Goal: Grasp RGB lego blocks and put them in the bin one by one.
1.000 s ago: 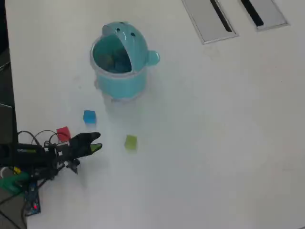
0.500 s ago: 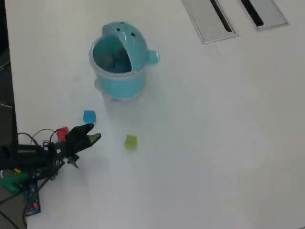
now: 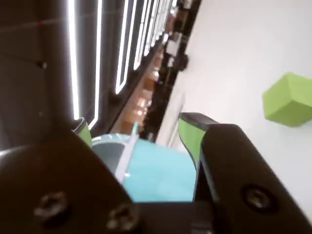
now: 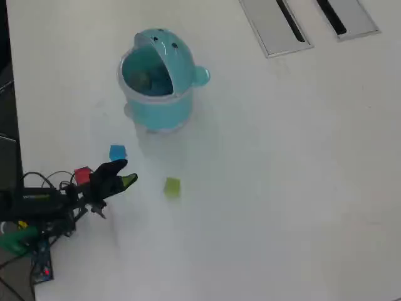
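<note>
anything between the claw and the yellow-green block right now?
Nothing. In the overhead view the stretch of white table between the claw and the yellow-green block is bare; the blue block sits off that line, toward the bin.

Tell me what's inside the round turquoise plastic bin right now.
The round turquoise plastic bin stands with its lid flipped up; the overhead view shows only blurry bluish interior. Whether anything lies inside cannot be told.

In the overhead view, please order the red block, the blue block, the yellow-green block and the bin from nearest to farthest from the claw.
From the claw:
1. Blue block, just above it.
2. Red block to its left and yellow-green block to its right; too close to call.
3. Bin, farthest, near the top.
</note>
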Controlling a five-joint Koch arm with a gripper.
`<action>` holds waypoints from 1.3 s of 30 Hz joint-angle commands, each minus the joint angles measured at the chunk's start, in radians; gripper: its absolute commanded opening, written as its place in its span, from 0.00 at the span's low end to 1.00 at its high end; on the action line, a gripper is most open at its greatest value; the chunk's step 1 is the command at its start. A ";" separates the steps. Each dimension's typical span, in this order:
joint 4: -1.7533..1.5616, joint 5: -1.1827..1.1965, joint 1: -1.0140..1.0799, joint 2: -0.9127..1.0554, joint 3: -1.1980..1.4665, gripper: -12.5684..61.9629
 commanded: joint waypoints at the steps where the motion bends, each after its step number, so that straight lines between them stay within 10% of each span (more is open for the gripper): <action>1: 0.048 -0.015 0.006 0.075 -0.133 0.60; 39: 1.466 -0.982 -0.359 0.083 -1.072 0.65</action>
